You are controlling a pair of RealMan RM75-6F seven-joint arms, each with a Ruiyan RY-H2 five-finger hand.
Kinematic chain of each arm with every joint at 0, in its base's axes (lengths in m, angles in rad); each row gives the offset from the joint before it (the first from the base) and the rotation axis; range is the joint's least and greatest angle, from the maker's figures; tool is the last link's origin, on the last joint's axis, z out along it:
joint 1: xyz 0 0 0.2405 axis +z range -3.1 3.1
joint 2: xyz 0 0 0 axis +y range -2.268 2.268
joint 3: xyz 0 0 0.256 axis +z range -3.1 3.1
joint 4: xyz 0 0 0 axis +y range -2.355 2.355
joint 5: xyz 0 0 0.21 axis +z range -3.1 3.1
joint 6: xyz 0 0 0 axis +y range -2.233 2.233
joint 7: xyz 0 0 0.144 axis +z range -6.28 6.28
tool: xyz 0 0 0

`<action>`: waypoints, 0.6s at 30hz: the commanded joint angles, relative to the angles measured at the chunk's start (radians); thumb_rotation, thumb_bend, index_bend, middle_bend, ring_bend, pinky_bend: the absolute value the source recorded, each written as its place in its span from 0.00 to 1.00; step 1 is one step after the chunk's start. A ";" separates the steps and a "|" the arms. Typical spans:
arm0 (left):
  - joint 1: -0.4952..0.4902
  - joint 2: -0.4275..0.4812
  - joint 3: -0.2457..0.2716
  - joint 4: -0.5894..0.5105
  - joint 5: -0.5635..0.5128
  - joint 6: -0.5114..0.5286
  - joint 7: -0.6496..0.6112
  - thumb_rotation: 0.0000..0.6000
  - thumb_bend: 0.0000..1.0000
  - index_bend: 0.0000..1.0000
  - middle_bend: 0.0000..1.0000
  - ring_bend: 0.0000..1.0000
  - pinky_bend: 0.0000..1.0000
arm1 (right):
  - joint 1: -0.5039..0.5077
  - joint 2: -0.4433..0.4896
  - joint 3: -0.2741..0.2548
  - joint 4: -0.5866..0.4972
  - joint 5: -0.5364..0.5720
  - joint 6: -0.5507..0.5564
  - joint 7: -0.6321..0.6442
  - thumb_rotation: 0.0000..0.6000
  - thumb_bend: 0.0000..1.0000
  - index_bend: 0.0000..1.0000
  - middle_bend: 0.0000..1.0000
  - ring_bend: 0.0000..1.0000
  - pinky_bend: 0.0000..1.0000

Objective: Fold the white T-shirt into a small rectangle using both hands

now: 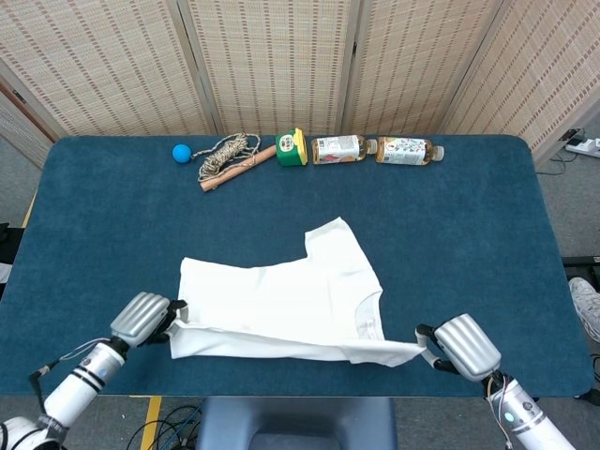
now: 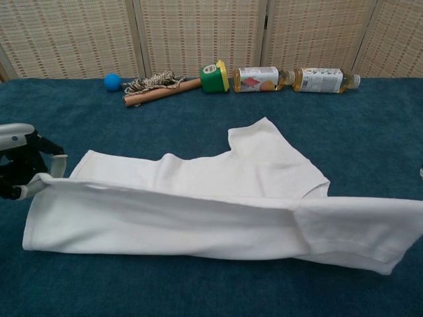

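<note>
The white T-shirt (image 1: 281, 305) (image 2: 198, 198) lies on the blue table, its near edge lifted and carried over the part that lies flat. My left hand (image 1: 142, 319) (image 2: 20, 162) grips the shirt's hem corner at the left. My right hand (image 1: 464, 345) holds the sleeve end at the right; the chest view shows only the cloth there, stretched to the frame's right edge. One sleeve (image 1: 330, 239) lies flat, pointing to the far side.
Along the far edge lie a blue ball (image 1: 181, 153), a coil of rope with a wooden stick (image 1: 230, 159), a green container (image 1: 292, 148) with a yellow lid and two bottles (image 1: 340, 149) (image 1: 406, 150). The near table edge (image 1: 309, 392) runs just behind both hands.
</note>
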 commanded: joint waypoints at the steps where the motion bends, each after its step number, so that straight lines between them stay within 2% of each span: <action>1: -0.058 -0.051 -0.044 0.053 -0.070 -0.074 0.047 1.00 0.58 0.61 0.89 0.82 0.94 | 0.013 -0.027 0.033 0.015 0.034 -0.020 -0.026 1.00 0.60 0.85 0.97 0.96 1.00; 9: -0.139 -0.131 -0.103 0.162 -0.192 -0.164 0.104 1.00 0.58 0.60 0.89 0.82 0.94 | 0.048 -0.093 0.097 0.058 0.102 -0.068 -0.073 1.00 0.60 0.85 0.97 0.96 1.00; 18: -0.205 -0.197 -0.127 0.263 -0.329 -0.245 0.182 1.00 0.58 0.58 0.89 0.82 0.94 | 0.080 -0.145 0.132 0.095 0.142 -0.103 -0.094 1.00 0.60 0.85 0.97 0.96 1.00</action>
